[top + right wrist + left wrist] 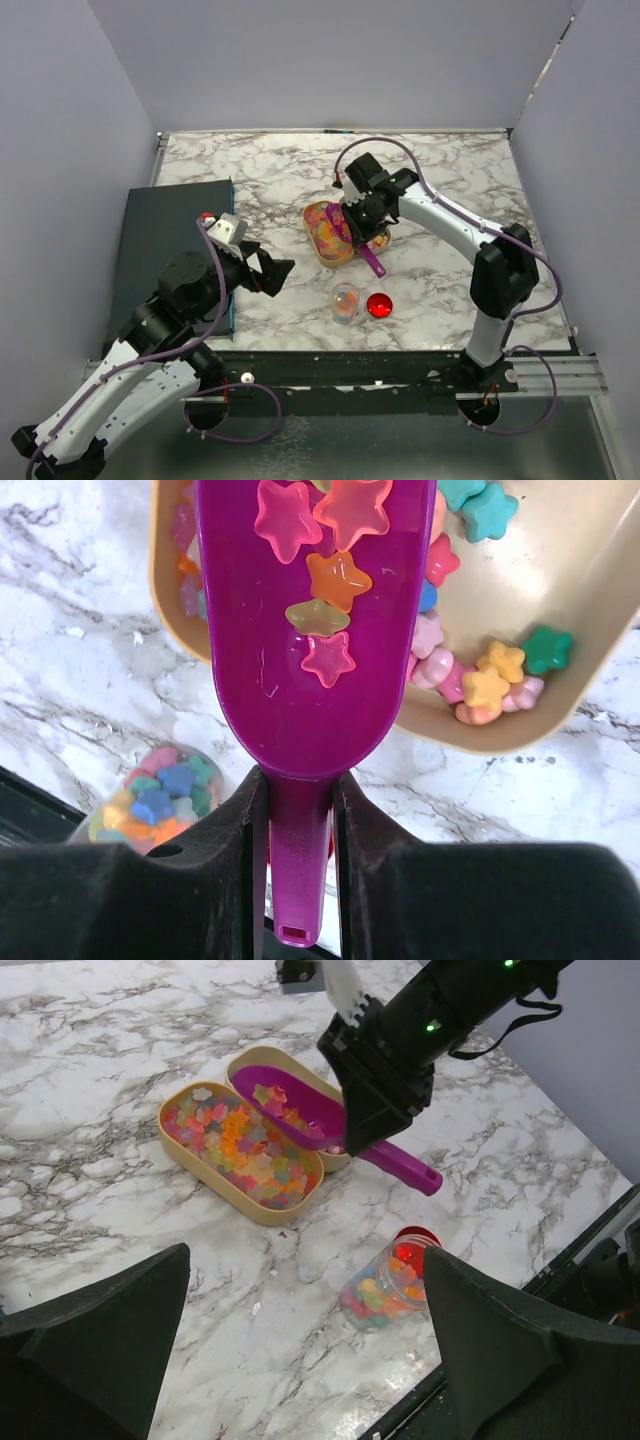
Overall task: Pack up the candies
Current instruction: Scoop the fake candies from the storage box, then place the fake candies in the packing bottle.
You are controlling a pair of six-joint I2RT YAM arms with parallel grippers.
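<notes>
Right wrist: right tool (300,792) clamps the purple scoop (300,695), loaded with candies (338,580); next, carry it level over the jar (385,1285), tip. Left tool (305,1335) gapes wide.

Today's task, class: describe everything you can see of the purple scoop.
The purple scoop looks like glossy plastic, with a deep rounded bowl narrowing into a straight handle that has a hole at its end. The right gripper is shut on the handle just behind the bowl. The scoop sits roughly level, bowl up, over the edge of the beige tray, carrying a few star-shaped candies in pink, orange and yellow. Whether its underside touches the tray cannot be told.
</notes>
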